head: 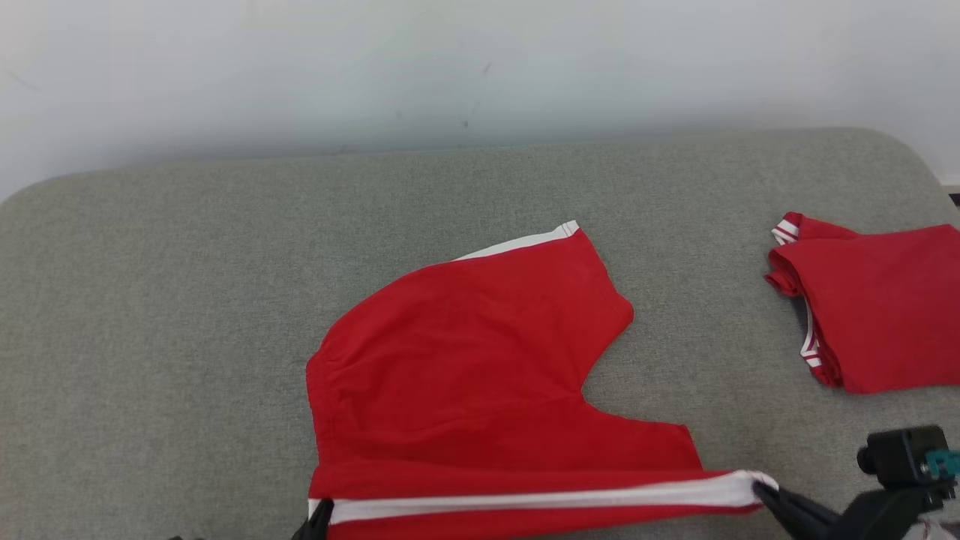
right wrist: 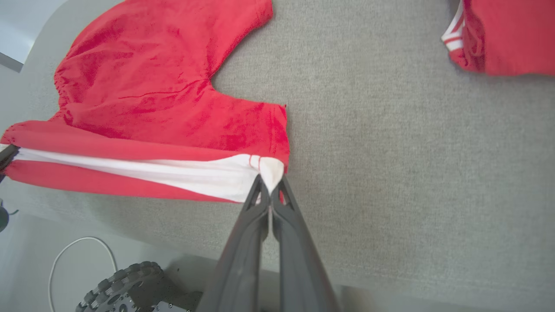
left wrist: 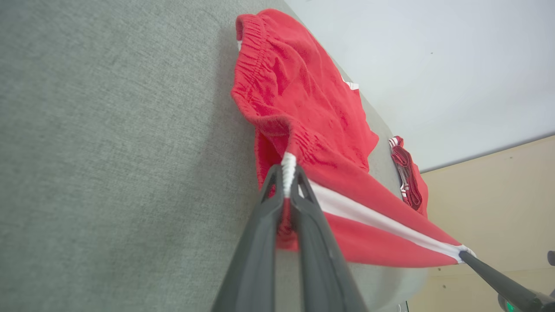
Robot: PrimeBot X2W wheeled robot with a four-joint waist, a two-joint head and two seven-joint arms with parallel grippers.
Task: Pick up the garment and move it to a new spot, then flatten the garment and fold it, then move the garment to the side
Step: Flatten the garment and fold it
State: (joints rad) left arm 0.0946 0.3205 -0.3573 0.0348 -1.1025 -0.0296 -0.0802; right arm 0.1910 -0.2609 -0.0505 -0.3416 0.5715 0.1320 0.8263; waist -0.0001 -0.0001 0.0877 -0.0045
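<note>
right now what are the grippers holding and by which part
Both hold the red shorts by their white side stripe: the left gripper pinches its waistband end, the right gripper its leg-hem end.

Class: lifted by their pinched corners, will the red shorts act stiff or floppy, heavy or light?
Probably floppy: the shorts crease and droop from the edge stretched between left gripper and right gripper. Likely light: two small fingertip pinches hold that edge.

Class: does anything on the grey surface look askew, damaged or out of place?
Nothing looks damaged. The red shorts lie unevenly: near striped edge stretched between left gripper and right gripper, far leg angled away.
</note>
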